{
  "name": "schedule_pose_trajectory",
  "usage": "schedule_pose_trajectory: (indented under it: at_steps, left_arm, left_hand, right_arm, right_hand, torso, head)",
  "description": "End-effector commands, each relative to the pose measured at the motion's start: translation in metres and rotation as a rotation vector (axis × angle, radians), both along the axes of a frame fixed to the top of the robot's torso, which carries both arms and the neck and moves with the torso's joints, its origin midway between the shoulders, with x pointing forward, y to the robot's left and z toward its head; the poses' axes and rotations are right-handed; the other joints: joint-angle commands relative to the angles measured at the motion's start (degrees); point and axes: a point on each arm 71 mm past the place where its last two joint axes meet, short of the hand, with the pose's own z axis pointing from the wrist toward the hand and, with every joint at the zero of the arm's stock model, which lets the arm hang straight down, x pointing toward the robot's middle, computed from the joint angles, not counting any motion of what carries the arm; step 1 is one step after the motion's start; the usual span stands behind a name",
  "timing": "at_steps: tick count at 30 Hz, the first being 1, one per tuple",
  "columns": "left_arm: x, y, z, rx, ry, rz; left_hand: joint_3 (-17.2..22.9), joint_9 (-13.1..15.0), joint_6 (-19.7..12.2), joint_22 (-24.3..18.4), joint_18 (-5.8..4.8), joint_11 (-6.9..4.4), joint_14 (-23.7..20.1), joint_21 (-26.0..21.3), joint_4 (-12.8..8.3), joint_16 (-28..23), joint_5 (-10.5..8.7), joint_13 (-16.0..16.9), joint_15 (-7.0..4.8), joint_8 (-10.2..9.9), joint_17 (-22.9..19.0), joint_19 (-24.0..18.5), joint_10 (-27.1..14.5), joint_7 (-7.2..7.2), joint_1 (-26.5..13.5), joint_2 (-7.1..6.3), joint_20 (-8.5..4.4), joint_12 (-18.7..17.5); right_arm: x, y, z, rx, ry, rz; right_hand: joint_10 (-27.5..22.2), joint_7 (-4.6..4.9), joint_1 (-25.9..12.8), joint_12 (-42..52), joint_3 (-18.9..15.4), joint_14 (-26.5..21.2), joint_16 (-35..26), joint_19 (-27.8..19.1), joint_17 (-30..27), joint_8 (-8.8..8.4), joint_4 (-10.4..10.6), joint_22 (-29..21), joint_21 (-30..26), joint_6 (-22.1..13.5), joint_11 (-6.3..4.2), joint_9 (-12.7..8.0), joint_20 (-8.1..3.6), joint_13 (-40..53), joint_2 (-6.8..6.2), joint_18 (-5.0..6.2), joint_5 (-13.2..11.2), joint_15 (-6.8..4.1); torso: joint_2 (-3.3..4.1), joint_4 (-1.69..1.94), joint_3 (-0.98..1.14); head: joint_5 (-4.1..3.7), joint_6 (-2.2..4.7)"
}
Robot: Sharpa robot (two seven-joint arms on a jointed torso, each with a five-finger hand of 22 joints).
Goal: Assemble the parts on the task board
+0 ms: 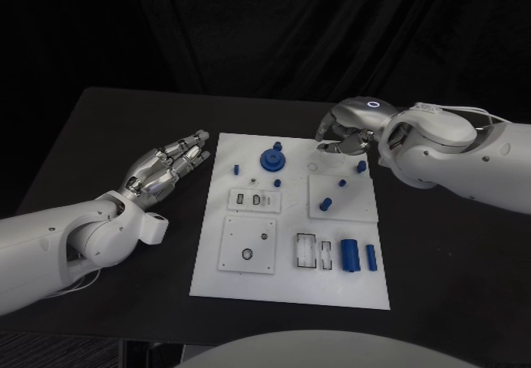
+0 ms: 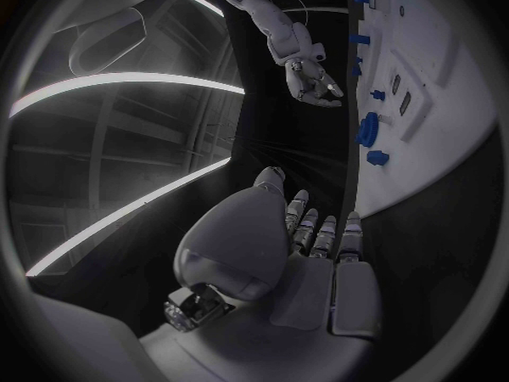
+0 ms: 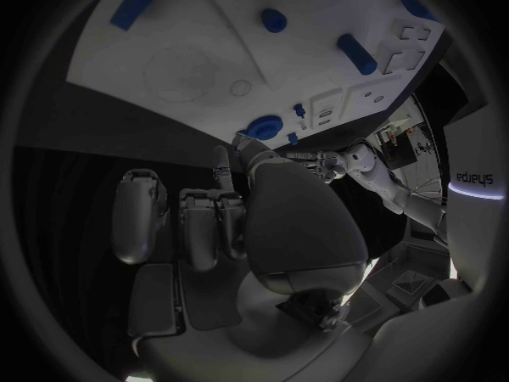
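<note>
Your right hand (image 1: 345,138) hovers at the task board's (image 1: 290,295) far edge, fingers curled on nothing, so reach next for a blue part (image 1: 361,165); left hand (image 1: 166,170) waits with fingers spread.

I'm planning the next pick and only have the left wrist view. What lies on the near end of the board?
Observer: A thick blue cylinder and a thinner blue piece lie side by side near the task board's near right corner.
Operator: Anything left of them?
Observer: A white slotted block, then a square white plate with a round hole.
Operator: Is my left hand over the board?
Observer: No, the left hand is beside the board's left edge, fingers apart, holding nothing.
</note>
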Motion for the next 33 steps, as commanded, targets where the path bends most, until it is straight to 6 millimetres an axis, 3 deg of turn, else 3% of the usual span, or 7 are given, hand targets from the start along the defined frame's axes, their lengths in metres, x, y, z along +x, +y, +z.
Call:
schedule_pose_trajectory:
  at_steps: [1, 14, 20, 22, 25, 28, 33]
  left_arm:
    - [-0.002, 0.000, 0.009, -0.080, -0.111, 0.001]
    - [-0.003, -0.001, 0.010, -0.082, -0.112, 0.000]
    - [-0.003, -0.004, 0.010, -0.085, -0.114, -0.005]
    - [-0.003, -0.004, 0.010, -0.085, -0.113, -0.006]
    - [-0.002, -0.004, 0.010, -0.085, -0.112, -0.006]
    - [-0.002, -0.005, 0.009, -0.085, -0.113, -0.007]
    - [-0.001, -0.005, 0.009, -0.085, -0.113, -0.008]
  left_hand:
    - [0.46, 0.09, 0.49, 0.07, -0.05, 0.40, 0.10, 0.31, -0.01, 0.06, 0.30, -0.04, 0.37, 0.22, 0.06, -0.07, 0.08, -0.07, 0.76, -0.01, 0.37, -0.20]
    - [0.60, 0.10, 0.60, 0.08, -0.09, 0.46, 0.15, 0.33, -0.09, 0.07, 0.36, -0.03, 0.46, 0.24, 0.08, -0.04, 0.11, -0.03, 0.85, 0.01, 0.43, -0.18]
    - [0.65, 0.11, 0.66, 0.08, -0.10, 0.48, 0.14, 0.32, -0.11, 0.07, 0.39, -0.03, 0.49, 0.25, 0.07, -0.04, 0.13, -0.02, 0.88, 0.01, 0.45, -0.17]
    - [0.65, 0.11, 0.66, 0.08, -0.10, 0.48, 0.14, 0.32, -0.11, 0.07, 0.39, -0.03, 0.49, 0.25, 0.07, -0.04, 0.13, -0.02, 0.88, 0.01, 0.45, -0.17]
    - [0.67, 0.11, 0.66, 0.08, -0.10, 0.49, 0.16, 0.32, -0.12, 0.07, 0.39, -0.03, 0.51, 0.25, 0.08, -0.04, 0.12, -0.02, 0.89, 0.02, 0.46, -0.17]
    - [0.68, 0.11, 0.68, 0.08, -0.11, 0.50, 0.16, 0.32, -0.13, 0.07, 0.39, -0.03, 0.52, 0.25, 0.08, -0.04, 0.13, -0.01, 0.90, 0.00, 0.47, -0.17]
    - [0.69, 0.11, 0.68, 0.07, -0.11, 0.51, 0.15, 0.31, -0.14, 0.07, 0.39, -0.03, 0.54, 0.25, 0.08, -0.06, 0.13, 0.00, 0.90, -0.01, 0.49, -0.17]
  right_arm:
    - [-0.002, -0.013, 0.007, 0.022, -0.037, -0.045]
    - [-0.023, -0.082, 0.014, 0.119, -0.126, -0.082]
    - [-0.032, -0.112, 0.001, 0.107, -0.065, -0.170]
    - [-0.036, -0.121, -0.006, 0.103, -0.043, -0.197]
    - [-0.039, -0.127, -0.012, 0.100, -0.027, -0.218]
    - [-0.041, -0.132, -0.018, 0.100, -0.017, -0.232]
    - [-0.041, -0.133, -0.023, 0.097, -0.004, -0.237]
  right_hand:
    - [2.15, -0.20, -0.39, -1.68, -0.04, 5.38, -1.15, -0.64, 13.82, -1.79, 0.84, 7.26, -1.05, -1.41, -0.25, -0.87, -0.18, 12.21, -0.11, 0.51, -0.70, -0.30]
    - [2.40, -1.45, -0.56, -2.06, -1.19, 5.10, -2.50, 0.81, 12.68, -4.76, 4.24, 8.15, -0.03, -2.33, -1.50, -3.05, -1.29, 11.75, -1.06, 0.14, -4.38, -1.38]
    - [1.37, -1.45, -1.43, -3.34, -3.22, 4.87, -3.54, 0.86, 11.83, -5.91, 6.98, 8.07, -0.61, -3.42, -1.56, -4.24, -1.47, 10.47, -1.76, 0.19, -10.27, -1.48]
    - [0.80, -1.42, -1.60, -3.98, -3.55, 4.80, -3.80, 0.80, 11.62, -5.95, 7.06, 8.02, -0.80, -3.50, -1.54, -4.37, -1.45, 9.84, -1.83, 0.22, -10.89, -1.46]
    - [0.49, -1.37, -1.64, -4.33, -3.71, 4.67, -4.27, 0.73, 11.23, -5.90, 7.04, 7.94, -0.97, -3.41, -1.51, -4.41, -1.45, 9.50, -1.88, 0.26, -11.12, -1.45]
    - [0.56, -1.34, -1.50, -4.30, -3.79, 4.58, -4.63, 0.70, 10.93, -5.84, 6.97, 7.91, -1.08, -3.27, -1.49, -4.42, -1.44, 9.54, -1.96, 0.28, -11.21, -1.44]
    - [0.56, -1.33, -1.39, -4.32, -3.86, 4.53, -4.83, 0.65, 10.76, -5.81, 6.93, 7.85, -1.20, -3.20, -1.48, -4.44, -1.43, 9.52, -2.03, 0.30, -11.30, -1.44]
  torso:
    - [-0.01, -0.01, -0.01]
    - [0.02, 0.11, -0.16]
    - [0.13, 0.52, -0.17]
    - [0.17, 0.48, -0.07]
    - [0.14, 0.28, -0.02]
    - [0.16, 0.30, -0.02]
    - [0.13, 0.47, -0.08]
  head:
    - [-0.41, 0.00]
    - [-0.75, -0.05]
    - [-1.44, 0.02]
    - [-1.59, 0.05]
    - [-1.58, 0.23]
    - [-1.62, 0.64]
    - [-1.75, 0.44]
